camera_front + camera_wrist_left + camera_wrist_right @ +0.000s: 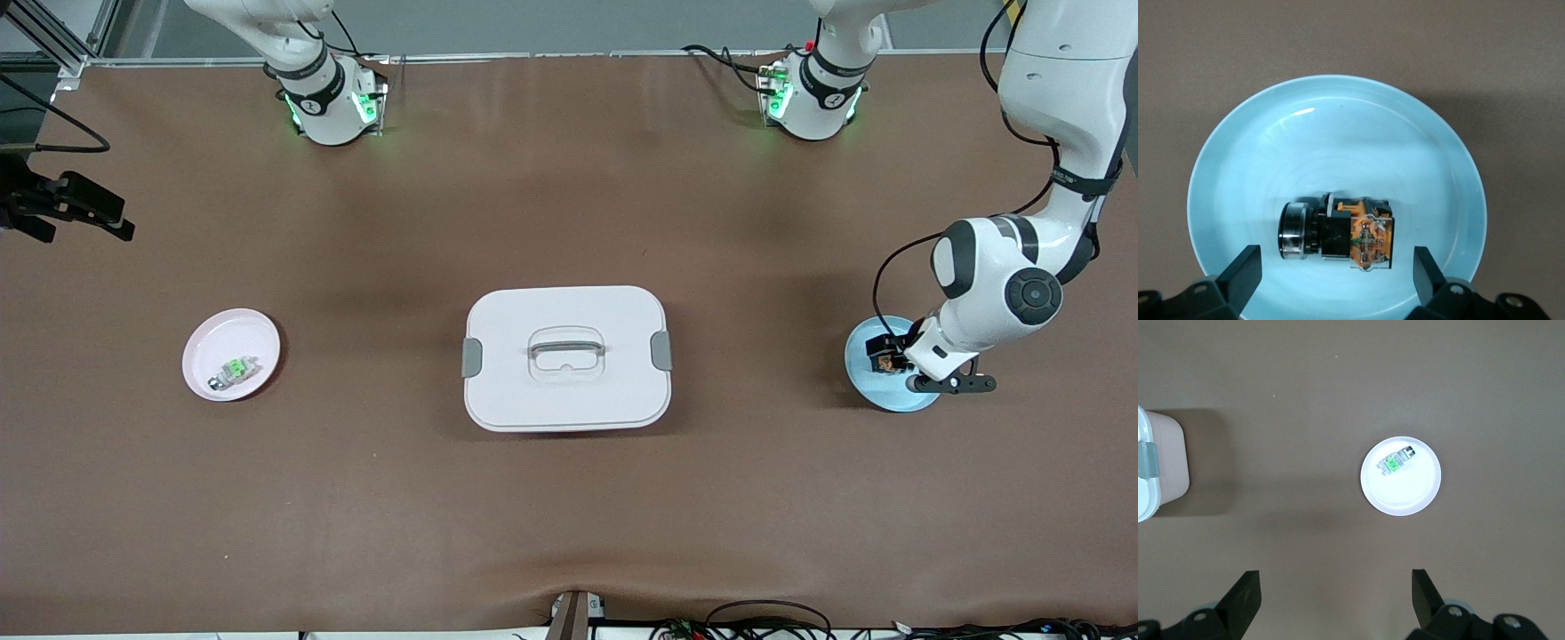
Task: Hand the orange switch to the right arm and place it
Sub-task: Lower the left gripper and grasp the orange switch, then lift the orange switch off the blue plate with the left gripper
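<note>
The orange switch (885, 363) lies on its side on a light blue plate (867, 378) at the left arm's end of the table. In the left wrist view the switch (1338, 235) shows a black body, a silver ring and an orange end, resting on the plate (1338, 127). My left gripper (892, 357) is low over this plate. It is open (1336, 270), with one finger on each side of the switch and not touching it. My right gripper (84, 213) is open (1336, 587) and empty, held high over the right arm's end of the table.
A white plate (253, 333) holding a small white-and-grey component with a green top (233, 368) sits toward the right arm's end; both also show in the right wrist view (1411, 497). A white lidded box with a handle (566, 357) stands mid-table.
</note>
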Robot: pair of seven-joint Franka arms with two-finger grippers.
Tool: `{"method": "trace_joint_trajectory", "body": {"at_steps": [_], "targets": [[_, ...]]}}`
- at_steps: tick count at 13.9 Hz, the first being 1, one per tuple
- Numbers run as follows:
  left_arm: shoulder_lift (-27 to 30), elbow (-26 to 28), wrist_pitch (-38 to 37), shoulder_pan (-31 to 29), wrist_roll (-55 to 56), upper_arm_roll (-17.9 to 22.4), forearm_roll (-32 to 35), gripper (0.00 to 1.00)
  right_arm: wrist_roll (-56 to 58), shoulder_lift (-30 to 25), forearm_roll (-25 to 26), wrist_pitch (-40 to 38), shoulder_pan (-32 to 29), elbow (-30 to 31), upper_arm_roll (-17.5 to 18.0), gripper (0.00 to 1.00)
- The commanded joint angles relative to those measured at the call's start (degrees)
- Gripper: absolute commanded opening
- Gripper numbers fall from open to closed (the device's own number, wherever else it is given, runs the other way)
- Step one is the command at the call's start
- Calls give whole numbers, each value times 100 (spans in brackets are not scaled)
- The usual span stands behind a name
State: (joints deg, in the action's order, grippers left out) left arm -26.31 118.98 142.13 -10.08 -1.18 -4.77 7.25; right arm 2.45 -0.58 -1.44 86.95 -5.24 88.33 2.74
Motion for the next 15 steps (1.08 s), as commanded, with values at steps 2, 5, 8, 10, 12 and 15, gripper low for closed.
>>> {"method": "trace_joint_trajectory", "body": {"at_steps": [2,5,8,10,12,15], "targets": [[-128,-24,218,-21,-49,3,49,100,27,32,56,-47,-56,-79,60,100],[-181,-76,218,-38,-49,3,49,100,27,32,56,-47,-56,-79,61,100],[-243,-173,218,-56,-49,3,49,100,36,32,56,-47,-56,-79,69,100],[-313,-217,218,-65,-49,3,49,100,36,32,56,-47,-64,-79,61,100],[-366,-261,218,-65,-49,3,49,100,36,32,56,-47,-64,-79,69,100],[-410,-305,218,-65,-49,-6,49,100,36,32,65,-47,-64,-79,60,100]]}}
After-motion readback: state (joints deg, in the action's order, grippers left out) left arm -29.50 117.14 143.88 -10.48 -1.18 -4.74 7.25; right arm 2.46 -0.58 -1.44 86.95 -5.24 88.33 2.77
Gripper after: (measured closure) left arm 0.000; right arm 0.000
